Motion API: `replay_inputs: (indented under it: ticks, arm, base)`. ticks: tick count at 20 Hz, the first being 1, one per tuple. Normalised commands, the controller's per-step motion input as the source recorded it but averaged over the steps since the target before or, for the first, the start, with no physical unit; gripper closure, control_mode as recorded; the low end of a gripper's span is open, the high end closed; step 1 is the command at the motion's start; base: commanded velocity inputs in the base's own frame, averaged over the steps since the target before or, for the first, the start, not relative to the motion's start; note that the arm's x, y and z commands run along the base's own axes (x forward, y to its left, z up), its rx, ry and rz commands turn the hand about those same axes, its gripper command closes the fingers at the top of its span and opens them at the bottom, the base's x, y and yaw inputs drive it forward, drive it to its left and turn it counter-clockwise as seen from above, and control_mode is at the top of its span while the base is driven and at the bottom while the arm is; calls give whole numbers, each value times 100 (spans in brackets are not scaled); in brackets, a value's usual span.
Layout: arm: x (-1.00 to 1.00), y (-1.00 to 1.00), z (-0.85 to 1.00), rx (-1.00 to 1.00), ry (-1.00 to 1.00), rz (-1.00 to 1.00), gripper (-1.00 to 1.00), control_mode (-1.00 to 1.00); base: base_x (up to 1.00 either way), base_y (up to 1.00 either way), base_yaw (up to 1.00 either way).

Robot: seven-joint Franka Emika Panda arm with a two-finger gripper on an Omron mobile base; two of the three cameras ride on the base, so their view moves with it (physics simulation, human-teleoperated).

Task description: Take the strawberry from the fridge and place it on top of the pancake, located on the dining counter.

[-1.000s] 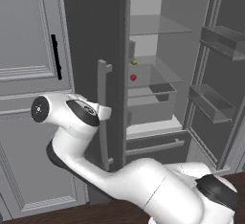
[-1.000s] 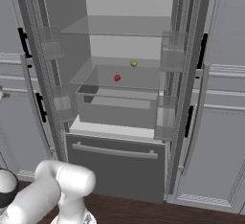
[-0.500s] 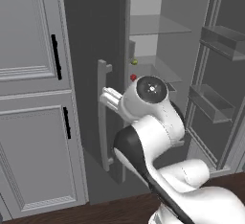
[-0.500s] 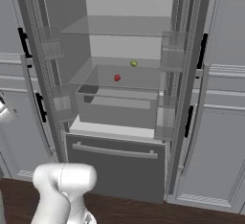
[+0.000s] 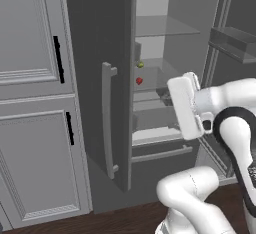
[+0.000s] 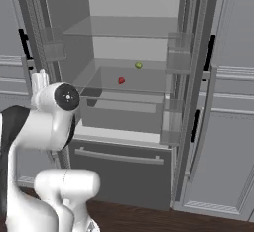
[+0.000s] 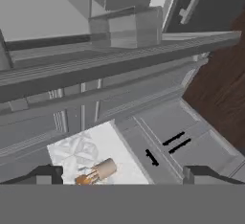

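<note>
The fridge [image 5: 100, 38] stands with both doors open, its light grey inside [image 6: 134, 42] in view. The strawberry [image 5: 139, 81] [image 6: 121, 81], tiny and bright red, lies on a glass shelf in the middle. My arm's white hand [image 5: 183, 106] hangs in front of the open fridge, right of the strawberry and lower, well apart from it. In the hand view my gripper [image 7: 123, 177] is open, its dark fingertips [image 7: 48, 173] far apart with nothing between them, and it looks away from the shelf. The pancake and the dining counter are out of view.
A small yellow-green fruit [image 5: 140, 64] [image 6: 139, 65] sits behind and right of the strawberry on the same shelf. Door bins [image 6: 174, 60] line both open doors. Panelled grey cabinets [image 5: 35, 78] flank the fridge. A white marbled top [image 7: 81, 149] bears a small tan-orange thing [image 7: 95, 172].
The arm has swung from the left of the fridge front across to its right side, carrying the hand with it. The jaws stay open. Strawberry and fridge have not moved.
</note>
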Motion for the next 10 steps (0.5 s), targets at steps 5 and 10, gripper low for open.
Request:
replay_inputs:
  ticks: [5,10]
  arm:
    - [95,-33,9,79,46,18,-100,-100]
    - [100,18,-15,28,35,32,-100,-100]
  base:
    - [0,0,0]
    - [0,0,0]
